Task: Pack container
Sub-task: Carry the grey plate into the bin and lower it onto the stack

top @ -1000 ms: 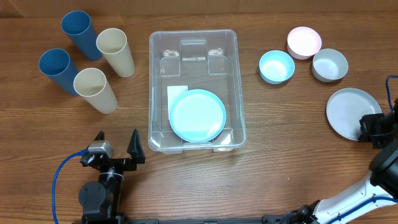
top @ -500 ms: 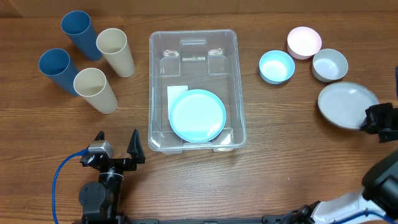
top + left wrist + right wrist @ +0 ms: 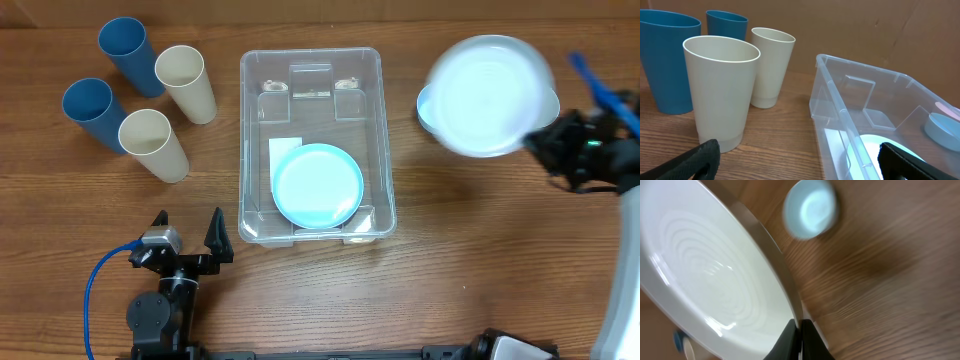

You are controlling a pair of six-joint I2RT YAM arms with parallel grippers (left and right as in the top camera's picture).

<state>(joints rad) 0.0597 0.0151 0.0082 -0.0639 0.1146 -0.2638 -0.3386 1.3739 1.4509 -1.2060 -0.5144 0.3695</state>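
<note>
Overhead view: container [image 3: 311,120] sits mid-table, light blue plate [image 3: 318,186] already lying inside.
Right gripper [image 3: 800,335]: pinching white plate [image 3: 488,96] by its rim, airborne right of the container.
Left gripper [image 3: 189,230]: spread, idle.
Left to pack: white plate, four cups [image 3: 147,133], three bowls [image 3: 810,207].

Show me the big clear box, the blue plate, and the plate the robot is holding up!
container [image 3: 243,130]: overhead view, on its left wall.
light blue plate [image 3: 318,186]: overhead view, on its middle, inside the container.
white plate [image 3: 488,95]: overhead view, on the middle of its face, in the air.
</note>
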